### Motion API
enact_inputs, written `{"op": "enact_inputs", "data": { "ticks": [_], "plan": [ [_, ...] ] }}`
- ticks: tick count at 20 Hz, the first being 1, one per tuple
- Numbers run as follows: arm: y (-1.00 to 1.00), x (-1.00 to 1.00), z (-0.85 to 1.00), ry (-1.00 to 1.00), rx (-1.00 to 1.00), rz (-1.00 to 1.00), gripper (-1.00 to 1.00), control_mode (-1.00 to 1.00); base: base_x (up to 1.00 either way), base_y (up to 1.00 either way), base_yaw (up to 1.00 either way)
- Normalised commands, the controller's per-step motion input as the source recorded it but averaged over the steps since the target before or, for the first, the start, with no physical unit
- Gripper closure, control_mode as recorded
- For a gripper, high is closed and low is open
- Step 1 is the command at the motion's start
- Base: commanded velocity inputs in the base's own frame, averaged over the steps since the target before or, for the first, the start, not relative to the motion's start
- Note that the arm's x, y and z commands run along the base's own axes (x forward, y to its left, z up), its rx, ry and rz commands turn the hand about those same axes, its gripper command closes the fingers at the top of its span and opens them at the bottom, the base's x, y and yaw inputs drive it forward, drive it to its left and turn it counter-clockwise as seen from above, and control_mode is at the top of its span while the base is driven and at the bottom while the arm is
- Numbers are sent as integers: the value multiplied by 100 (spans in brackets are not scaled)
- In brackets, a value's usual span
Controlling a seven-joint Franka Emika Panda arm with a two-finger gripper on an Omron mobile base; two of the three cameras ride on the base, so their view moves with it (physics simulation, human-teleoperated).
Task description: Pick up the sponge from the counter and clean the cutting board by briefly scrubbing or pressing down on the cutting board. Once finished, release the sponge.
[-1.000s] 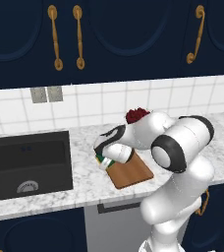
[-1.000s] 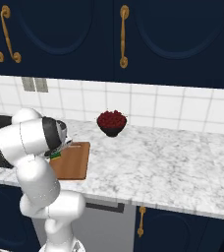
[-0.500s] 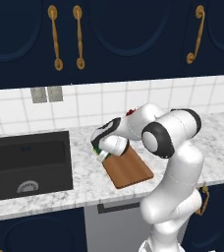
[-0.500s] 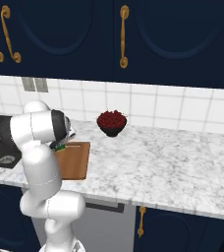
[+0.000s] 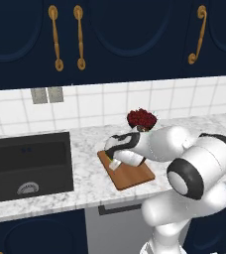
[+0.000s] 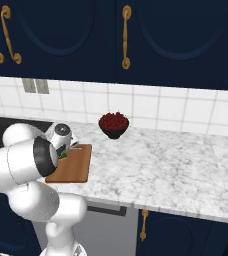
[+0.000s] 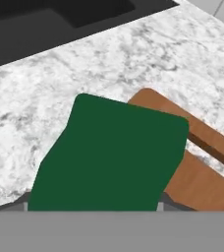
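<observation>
The brown cutting board [image 5: 135, 176] [image 6: 73, 167] lies on the white marble counter [image 5: 85, 144] just right of the sink. My gripper [image 5: 115, 161] [image 6: 62, 153] is low over the board's corner nearest the sink and is shut on the sponge [image 7: 109, 157]. In the hand view the sponge's dark green layer faces the camera and hides the finger tips; the cutting board [image 7: 202, 182] with its slot shows to the right behind it. From the right base view a bit of the green sponge [image 6: 64, 154] peeks out under the hand. Whether the sponge touches the board I cannot tell.
The black sink [image 5: 26, 158] [image 7: 35, 19] is set in the counter left of the board. A dark bowl of red cherries [image 5: 141, 119] [image 6: 114, 122] stands behind the board near the tiled wall. Open marble counter [image 6: 161, 160] stretches to the right.
The arm's elbow has swung out to the right. The hand with the sponge shifted slightly toward the sink, then came back down at the board's sink-side corner.
</observation>
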Motion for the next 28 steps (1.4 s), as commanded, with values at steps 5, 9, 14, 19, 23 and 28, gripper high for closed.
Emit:
{"op": "enact_inputs", "data": {
  "ticks": [5,9,14,19,23,28],
  "plan": [
    [-100,11,95,3,16,1,100,-100,0,0,0],
    [-100,17,62,42,2,6,100,-100,0,0,0],
    [-100,25,28,43,-10,10,100,-100,0,0,0],
    [-81,1,-5,9,-22,5,100,-100,0,0,0],
    [-44,0,-43,6,-30,6,100,-100,0,0,0],
    [-31,0,-51,0,-15,1,100,-100,0,0,0]
  ]
}}
